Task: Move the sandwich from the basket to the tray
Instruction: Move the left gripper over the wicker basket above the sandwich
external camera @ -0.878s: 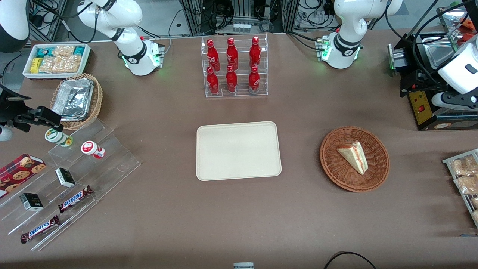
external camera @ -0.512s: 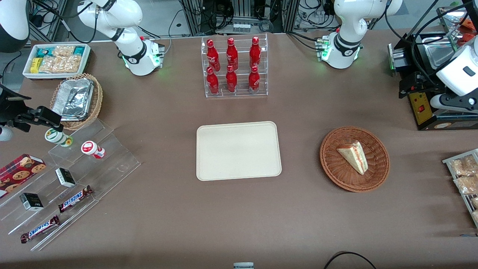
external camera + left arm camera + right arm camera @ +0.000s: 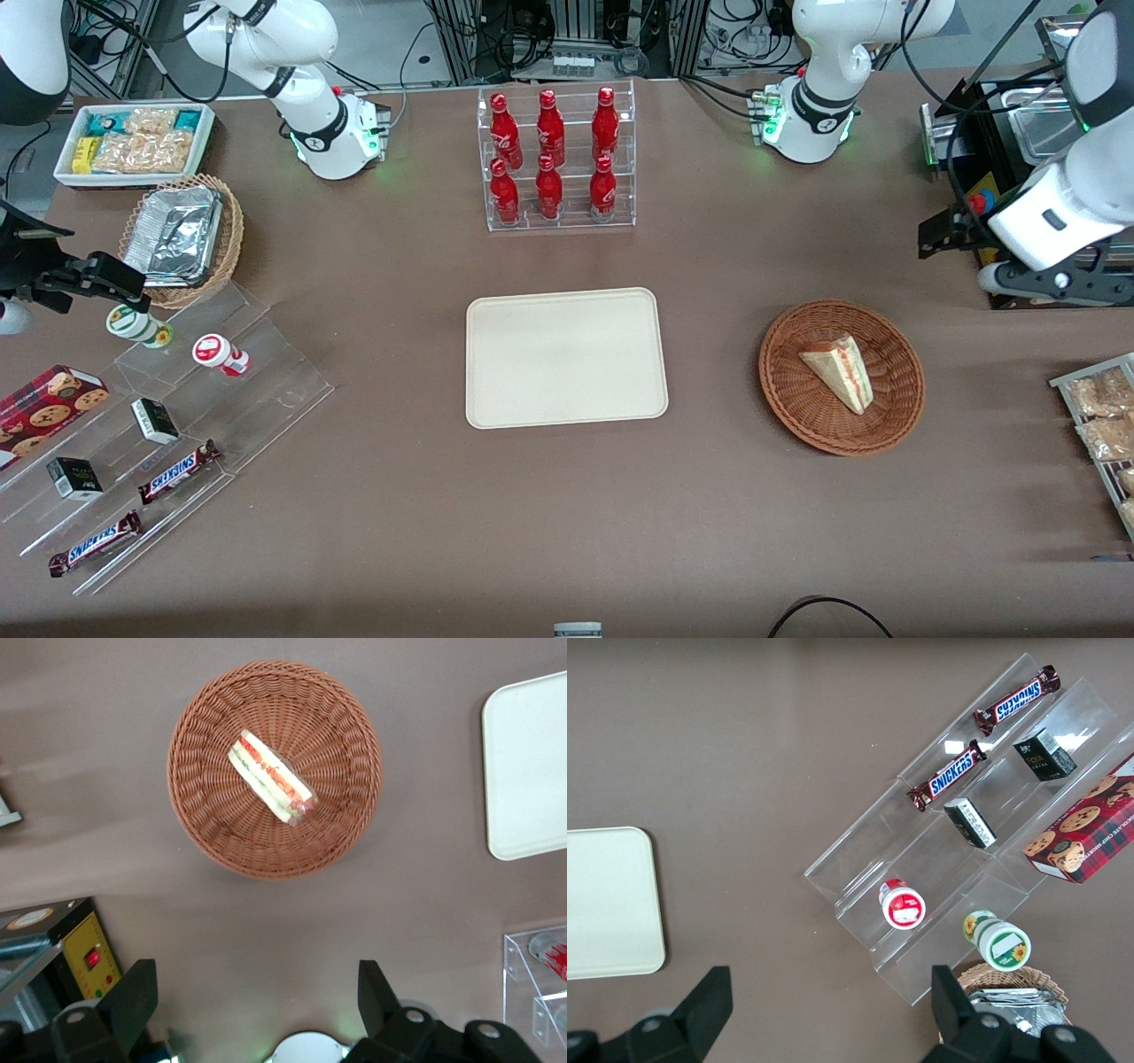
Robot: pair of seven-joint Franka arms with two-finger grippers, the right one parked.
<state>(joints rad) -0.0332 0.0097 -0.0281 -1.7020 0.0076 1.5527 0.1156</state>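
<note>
Since the earlier frames: left arm swung in from the working arm's end of the table toward the basket; sandwich, basket and tray unmoved.

Front view:
- Gripper (image 3: pixel 937 237): raised above the table, farther from the camera than the basket (image 3: pixel 904 412) and well apart from it. Finger opening not readable from this angle.
- Sandwich (image 3: pixel 837 369): lying in the basket, layered edge facing the working arm's end.
- Tray (image 3: pixel 567 357): flat on the brown table (image 3: pixel 567 514), beside the basket toward the parked arm's end, well apart from the fingers, nothing on it.
- Rack of red bottles (image 3: pixel 554 159): farther from the camera than the tray.

Left wrist view:
- Fingers (image 3: pixel 133 1001): spread wide, both tips apart with bare table between them, nothing gripped.
- Basket (image 3: pixel 205 828): ahead of the fingertips, not touched by either finger.
- Sandwich (image 3: pixel 270 777): in the middle of the basket, red, orange and green filling visible along its upper edge, roughly on the line running out midway between the two fingers.
- Tray (image 3: pixel 527 766): two rounded corners showing, off to the side of one finger, apart from the basket.

Right wrist view:
- Tray (image 3: pixel 607 904): corners visible, bare.
- Clear stepped shelf (image 3: pixel 957 850): carrying candy bars and small boxes.
</note>
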